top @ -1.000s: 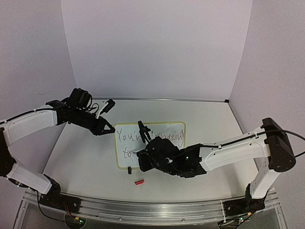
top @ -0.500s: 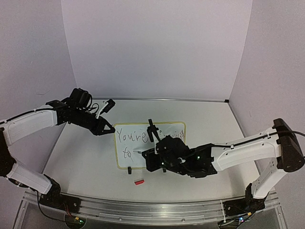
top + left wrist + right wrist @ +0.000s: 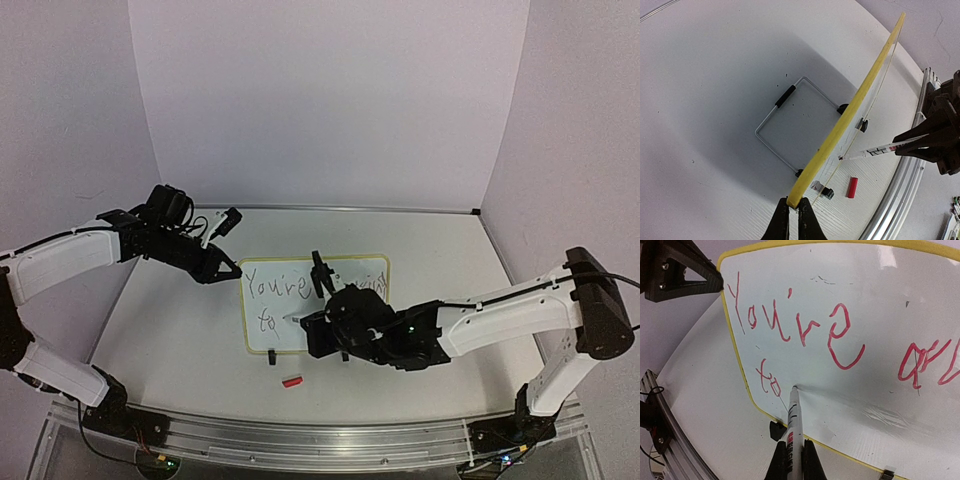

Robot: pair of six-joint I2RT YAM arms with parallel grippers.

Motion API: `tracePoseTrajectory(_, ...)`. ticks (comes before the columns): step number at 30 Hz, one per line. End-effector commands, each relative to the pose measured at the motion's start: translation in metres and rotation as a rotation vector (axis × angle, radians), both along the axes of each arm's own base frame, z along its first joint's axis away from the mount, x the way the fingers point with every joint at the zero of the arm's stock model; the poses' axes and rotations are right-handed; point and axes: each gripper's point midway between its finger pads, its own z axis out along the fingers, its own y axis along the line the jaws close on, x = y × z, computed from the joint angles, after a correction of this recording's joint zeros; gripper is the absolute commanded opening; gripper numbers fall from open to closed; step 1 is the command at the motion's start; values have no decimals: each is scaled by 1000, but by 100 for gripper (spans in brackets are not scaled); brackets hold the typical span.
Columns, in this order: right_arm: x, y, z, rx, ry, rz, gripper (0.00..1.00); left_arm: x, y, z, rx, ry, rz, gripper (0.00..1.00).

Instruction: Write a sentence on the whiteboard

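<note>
right now the whiteboard (image 3: 262, 335) stands tilted near the middle of the surface (image 3: 160, 330), propped from behind by a wire stand (image 3: 785, 125), with its black clip feet (image 3: 827, 191) on the lower long edge. the left end effector (image 3: 794, 207) is pressed together on the thin yellow frame at the board's upper left corner, pinching its edge. the right end effector (image 3: 790, 462) is closed around a marker (image 3: 791, 425), pinching its barrel, and the marker's tip touches the board's white face. the sentence (image 3: 795, 325) shows in red handwriting in the right wrist view: "you're" on the upper line, followed by the start of another word that runs off the picture's edge, and "to" on the lower line. the tip rests just to the right of that "to". a small red cap (image 3: 291, 381) lies on the surface just in front of the board's lower edge, apart from both arms.
</note>
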Motion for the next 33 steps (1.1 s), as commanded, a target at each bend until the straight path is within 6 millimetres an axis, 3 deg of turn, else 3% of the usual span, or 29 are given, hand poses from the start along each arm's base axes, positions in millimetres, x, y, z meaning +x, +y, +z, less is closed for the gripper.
tracePoseTrajectory(1,9,11,8,42,-6,-13,0,-11,-1,-20,56,69,-23,0)
tracePoseTrajectory(11,8,21,3,37,3,18,0,-11,-1,-21,57,70,-24,0)
tracePoseTrajectory(22,-2,4,-24,-29,66,22,0,-11,-1,-21,59,71,-24,0)
tracePoseTrajectory(27,1,4,-15,-22,45,8,0,-11,-1,-23,61,74,-24,0)
tracePoseTrajectory(33,10,0,8,5,-15,-31,0,-11,-1,-23,62,74,-23,0)
